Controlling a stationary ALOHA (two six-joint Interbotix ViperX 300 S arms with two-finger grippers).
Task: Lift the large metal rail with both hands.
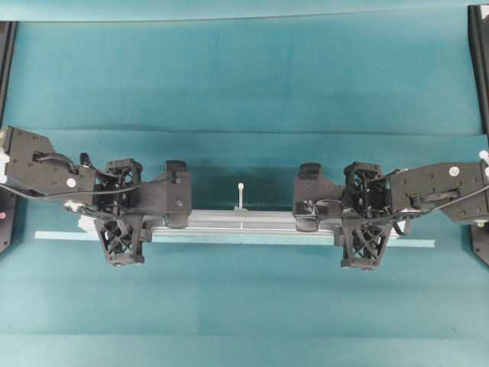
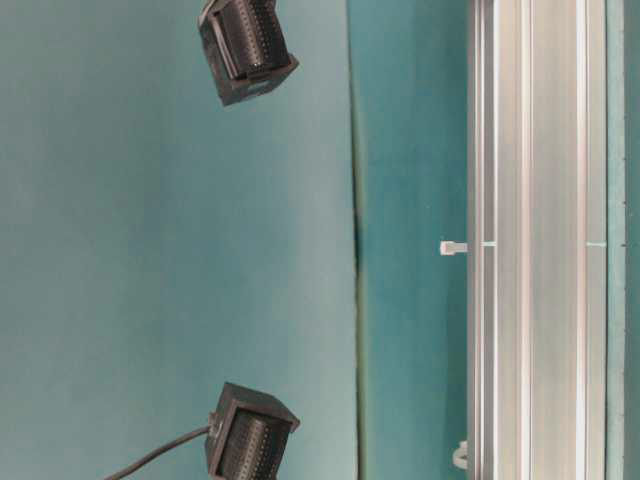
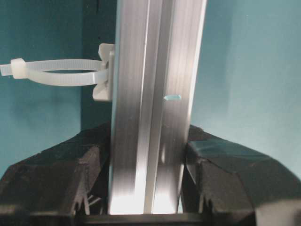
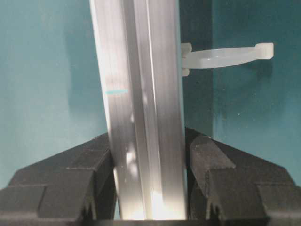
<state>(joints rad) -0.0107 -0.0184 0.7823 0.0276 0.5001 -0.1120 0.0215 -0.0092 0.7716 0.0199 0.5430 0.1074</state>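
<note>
The large metal rail (image 1: 243, 222) is a long silver grooved bar lying left to right across the teal cloth, with a white zip tie (image 1: 241, 195) sticking out of its far side. My left gripper (image 1: 177, 222) is shut on it near its left end. My right gripper (image 1: 308, 222) is shut on it near its right end. In the left wrist view the rail (image 3: 153, 94) sits between both pads of the gripper (image 3: 148, 174), touching each. In the right wrist view the rail (image 4: 141, 94) is clamped in the gripper (image 4: 149, 174) the same way. A dark shadow lies on the cloth beyond the rail.
A thin pale tape strip (image 1: 61, 235) of similar length lies just in front of the rail. Black frame posts (image 1: 480, 61) stand at the table's far corners. In the table-level view the rail (image 2: 535, 250) fills the right side, and two black ribbed blocks (image 2: 248, 50) show at the left.
</note>
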